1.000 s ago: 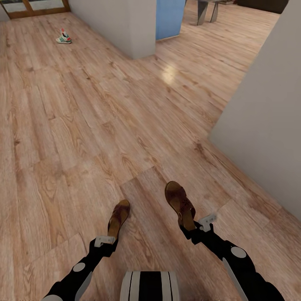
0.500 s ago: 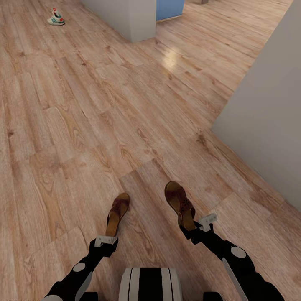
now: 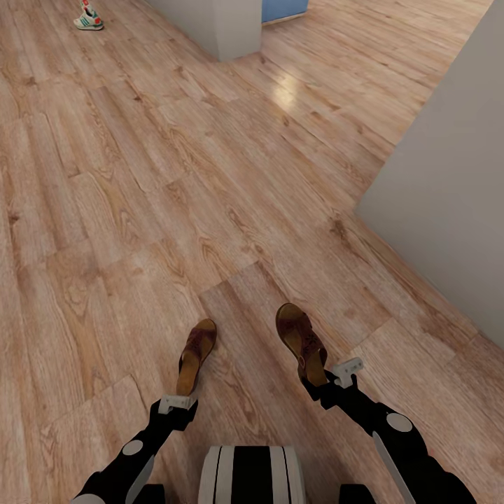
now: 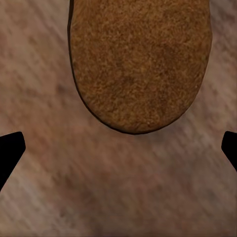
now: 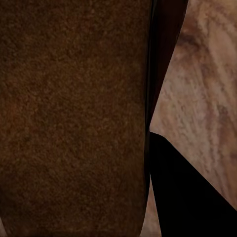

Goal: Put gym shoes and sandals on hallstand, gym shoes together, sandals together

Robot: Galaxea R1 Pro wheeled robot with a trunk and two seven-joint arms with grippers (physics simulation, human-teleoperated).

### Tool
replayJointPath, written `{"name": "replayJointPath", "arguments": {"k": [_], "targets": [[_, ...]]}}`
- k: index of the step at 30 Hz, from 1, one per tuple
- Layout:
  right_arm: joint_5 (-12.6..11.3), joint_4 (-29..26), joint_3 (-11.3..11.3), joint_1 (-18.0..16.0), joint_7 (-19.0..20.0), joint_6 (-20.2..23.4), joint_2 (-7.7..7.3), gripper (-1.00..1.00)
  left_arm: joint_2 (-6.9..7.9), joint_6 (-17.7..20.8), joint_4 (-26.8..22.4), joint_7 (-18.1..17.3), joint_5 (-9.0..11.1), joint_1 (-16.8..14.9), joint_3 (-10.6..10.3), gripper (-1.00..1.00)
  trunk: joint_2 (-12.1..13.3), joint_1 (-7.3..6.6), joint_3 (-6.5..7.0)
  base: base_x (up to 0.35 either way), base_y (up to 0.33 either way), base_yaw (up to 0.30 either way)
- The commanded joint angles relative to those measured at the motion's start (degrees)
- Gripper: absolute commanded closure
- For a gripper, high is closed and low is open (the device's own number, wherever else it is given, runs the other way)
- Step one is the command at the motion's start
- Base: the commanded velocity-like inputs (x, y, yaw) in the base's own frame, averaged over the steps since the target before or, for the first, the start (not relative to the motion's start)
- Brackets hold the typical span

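In the head view both arms reach forward at the bottom of the frame, each with a sandal at its tip. The left gripper (image 3: 183, 399) is open at the heel of the left sandal (image 3: 196, 355), which points up-frame, low and left of centre. The right gripper (image 3: 320, 381) grasps the heel of the right sandal (image 3: 301, 341), low and right of centre — its toe leans toward upper left. The two sandals are near each other but apart, the left one on the wood floor (image 3: 175, 210). One gym shoe (image 3: 88, 19) sits on the floor at the far upper left. A grey wall (image 3: 448, 189) fills the right side.

In the left wrist view the sandal's tan sole (image 4: 140, 64) takes up the upper half.
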Motion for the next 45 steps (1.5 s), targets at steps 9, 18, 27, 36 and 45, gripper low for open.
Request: {"name": "replayJointPath", "arguments": {"k": [9, 18, 27, 36, 45], "targets": [[-0.6, -0.1, 0.0, 0.0, 0.0, 0.5, -0.04, 1.0, 0.03, -0.3, 0.0, 0.0, -0.3, 0.0, -0.1, -1.0, 0.0, -0.01, -0.03, 0.081, 0.0, 0.0], [-0.6, -0.1, 0.0, 0.0, 0.0, 0.5, -0.04, 1.0, 0.03, -0.2, 0.0, 0.0, -0.3, -0.1, -0.1, -1.0, 0.0, -0.01, -0.03, 0.014, 0.0, 0.0], [-0.6, -0.1, 0.0, 0.0, 0.0, 0.5, -0.04, 1.0, 0.03, -0.2, 0.0, 0.0, -0.3, -0.1, -0.1, -1.0, 0.0, -0.01, -0.03, 0.054, 0.0, 0.0], [-0.6, -0.1, 0.0, 0.0, 0.0, 0.4, -0.04, 1.0, -0.19, -0.2, 0.0, 0.1, -0.1, -0.1, 0.0, 1.0, 0.0, -0.01, -0.03, 0.001, 0.0, 0.0], [-0.6, -0.1, 0.0, 0.0, 0.0, 0.5, -0.1, 1.0, -0.22, -0.2, 0.0, 0.1, -0.1, -0.1, 0.0, 1.0, 0.0, -0.01, -0.03, 0.0, 0.0, 0.0]]}}
